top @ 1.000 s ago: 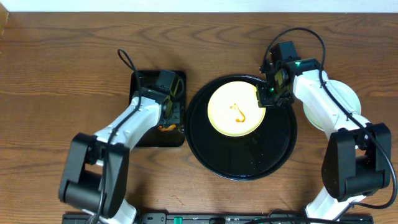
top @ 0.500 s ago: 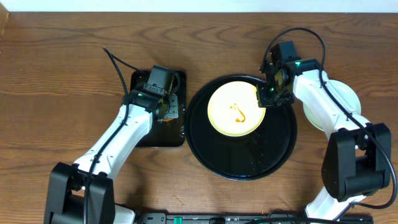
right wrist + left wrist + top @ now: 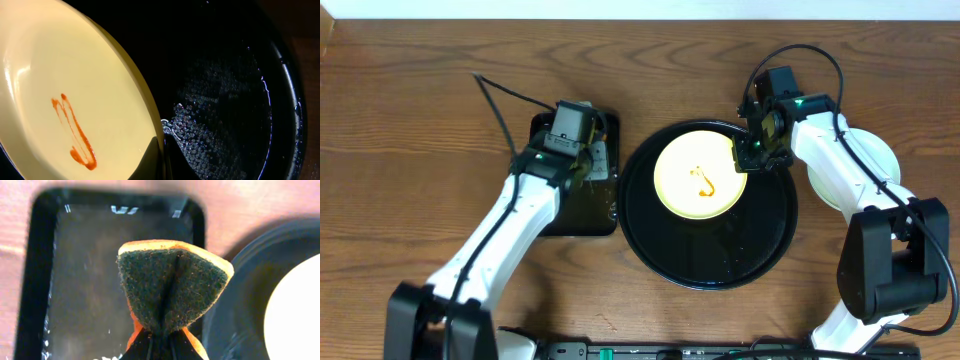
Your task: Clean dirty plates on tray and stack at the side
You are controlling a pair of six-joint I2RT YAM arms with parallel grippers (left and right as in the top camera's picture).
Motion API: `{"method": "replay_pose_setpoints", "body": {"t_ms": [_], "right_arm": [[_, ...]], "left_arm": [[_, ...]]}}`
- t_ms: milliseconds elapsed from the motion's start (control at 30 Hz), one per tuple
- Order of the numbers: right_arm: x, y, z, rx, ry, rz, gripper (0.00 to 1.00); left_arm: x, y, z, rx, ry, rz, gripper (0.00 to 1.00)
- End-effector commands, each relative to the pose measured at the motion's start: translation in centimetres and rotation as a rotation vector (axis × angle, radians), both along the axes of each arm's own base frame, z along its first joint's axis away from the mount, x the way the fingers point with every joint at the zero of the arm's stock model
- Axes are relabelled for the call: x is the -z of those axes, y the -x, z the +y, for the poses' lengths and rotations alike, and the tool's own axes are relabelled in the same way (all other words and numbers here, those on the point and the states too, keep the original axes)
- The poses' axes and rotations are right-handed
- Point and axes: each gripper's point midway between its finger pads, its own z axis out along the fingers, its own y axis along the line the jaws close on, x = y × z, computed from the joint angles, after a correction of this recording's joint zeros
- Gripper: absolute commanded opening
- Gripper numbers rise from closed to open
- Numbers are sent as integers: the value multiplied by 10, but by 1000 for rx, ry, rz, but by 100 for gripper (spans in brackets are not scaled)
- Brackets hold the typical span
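The pale yellow plate (image 3: 698,180) with an orange-brown sauce squiggle (image 3: 703,182) lies in the round black tray (image 3: 720,255). My right gripper (image 3: 748,155) is shut on the plate's right rim; in the right wrist view the fingers (image 3: 162,152) pinch the rim of the plate (image 3: 60,65), tilting that edge up. My left gripper (image 3: 588,170) is shut on a folded orange sponge with a dark scouring face (image 3: 172,287) and holds it above the small rectangular black tray (image 3: 555,215). Pale blue-green plates (image 3: 885,150) sit at the right, partly hidden by my right arm.
The round tray's floor is wet with droplets (image 3: 225,100). The rectangular tray (image 3: 75,280) is wet too and sits close to the round tray's left rim (image 3: 235,305). A black cable (image 3: 505,95) loops over the table behind my left arm.
My left arm has stretched out and carried the sponge up and toward the far end of the rectangular tray. The right gripper and yellow plate have not moved.
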Motion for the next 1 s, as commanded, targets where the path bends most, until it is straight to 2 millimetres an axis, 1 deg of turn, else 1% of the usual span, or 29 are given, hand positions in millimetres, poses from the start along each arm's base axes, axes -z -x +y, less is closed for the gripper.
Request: {"method": "replay_pose_setpoints", "body": {"t_ms": [0, 200, 400, 500, 967], "right_arm": [[-3, -1, 4, -18, -2, -11, 1], [-3, -1, 4, -18, -2, -11, 1], [-3, -1, 4, -18, -2, -11, 1], [-3, -1, 4, -18, -2, -11, 1], [-3, -1, 4, -18, -2, -11, 1]], "left_arm": [[-29, -3, 5, -4, -6, -96, 8], [-66, 0, 8, -12, 22, -200, 8], [-89, 4, 9, -14, 43, -263, 7], [-93, 5, 10, -16, 44, -275, 7], [-93, 5, 10, -17, 43, -276, 7]]}}
